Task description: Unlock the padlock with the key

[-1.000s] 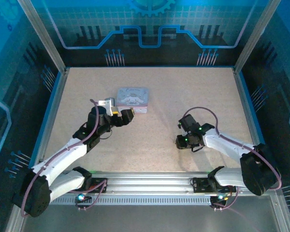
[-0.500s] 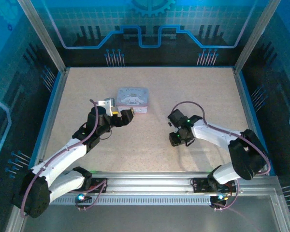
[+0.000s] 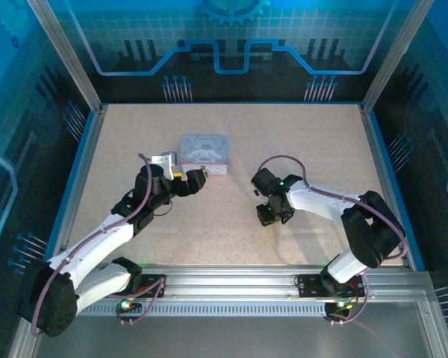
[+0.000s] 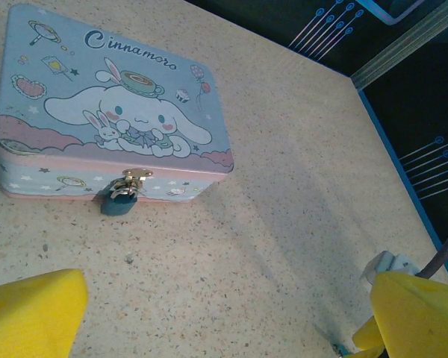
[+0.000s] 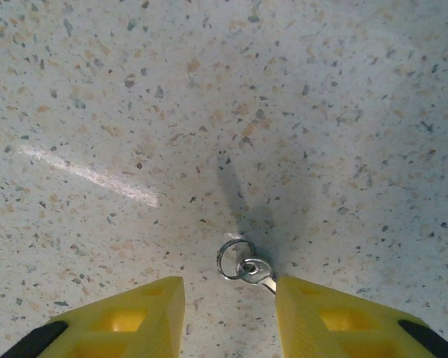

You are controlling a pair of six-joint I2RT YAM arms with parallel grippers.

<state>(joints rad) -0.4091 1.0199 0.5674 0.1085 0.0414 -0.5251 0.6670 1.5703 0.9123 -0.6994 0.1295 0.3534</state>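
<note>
On the counter, near its middle, the right tool hangs open, yellow fingers either side of the key and its ring, which lie flat. It swung left over the last second to get here, so a pick-up looks likely next. The left tool, also open, faces the padlock hanging on the box.
</note>
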